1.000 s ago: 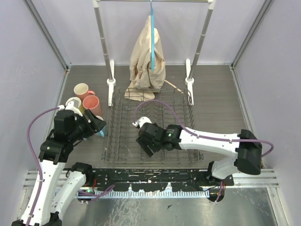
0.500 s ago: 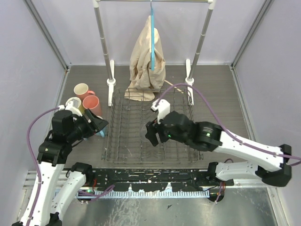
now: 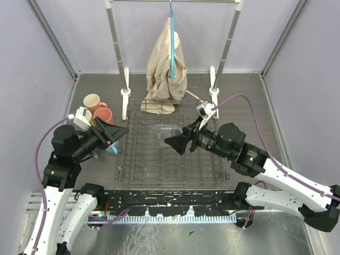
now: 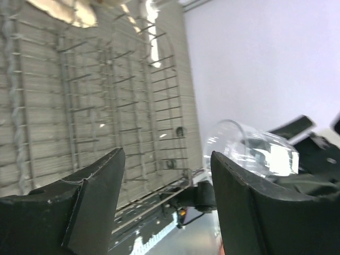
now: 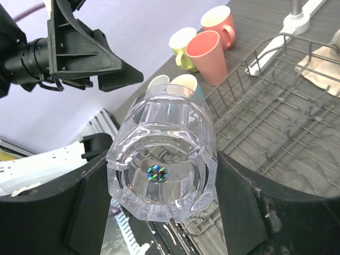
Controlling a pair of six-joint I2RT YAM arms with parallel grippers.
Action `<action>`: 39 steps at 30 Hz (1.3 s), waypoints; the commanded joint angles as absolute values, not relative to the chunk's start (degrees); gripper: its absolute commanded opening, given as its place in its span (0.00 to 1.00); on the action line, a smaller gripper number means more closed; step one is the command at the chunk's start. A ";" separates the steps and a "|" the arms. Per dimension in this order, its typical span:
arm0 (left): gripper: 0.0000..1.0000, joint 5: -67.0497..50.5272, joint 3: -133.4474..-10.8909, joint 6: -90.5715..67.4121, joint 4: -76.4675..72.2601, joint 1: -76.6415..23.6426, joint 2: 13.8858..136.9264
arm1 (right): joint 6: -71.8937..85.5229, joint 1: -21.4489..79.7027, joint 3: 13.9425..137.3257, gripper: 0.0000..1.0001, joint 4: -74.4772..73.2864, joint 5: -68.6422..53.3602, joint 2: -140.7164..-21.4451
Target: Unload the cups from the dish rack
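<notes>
Right claw [image 3: 177,142] is clenched on the clear glass [image 5: 162,170], held above the dish rack [image 3: 139,159] near the middle of the top view. The glass's long axis lies roughly level, mouth toward the left claw [image 3: 118,133]. The left claw is released, jaws spread, facing the glass from the frame's left and near it. The other cups [image 3: 103,116] stand on the counter at upper left, 2 of them pink.
</notes>
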State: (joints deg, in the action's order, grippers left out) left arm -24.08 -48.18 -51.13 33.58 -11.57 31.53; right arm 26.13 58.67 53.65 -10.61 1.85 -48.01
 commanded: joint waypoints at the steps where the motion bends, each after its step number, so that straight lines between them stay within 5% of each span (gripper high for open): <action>1: 0.73 -31.91 -47.17 -57.84 22.00 -11.78 29.61 | 32.45 53.45 50.42 0.00 6.47 -11.65 -48.08; 16: 0.76 -40.63 -41.51 -69.70 6.39 -12.21 30.39 | 37.88 50.19 47.71 0.00 20.64 -21.87 -53.28; 22: 0.69 -41.48 -40.20 -73.01 -1.38 -15.01 31.02 | 39.25 50.10 48.84 0.00 23.11 -23.86 -57.05; 34: 0.68 -39.94 -40.33 -71.47 -1.93 -22.61 34.45 | 39.64 50.10 51.08 0.00 25.20 -25.23 -60.61; 39: 0.45 -37.88 -39.99 -71.27 -2.46 -25.71 34.55 | 40.47 50.10 50.65 0.00 26.89 -26.02 -61.85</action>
State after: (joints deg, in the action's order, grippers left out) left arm -38.85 -40.60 -71.94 0.10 -23.90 34.83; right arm 39.40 50.09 48.03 20.03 -24.80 -61.52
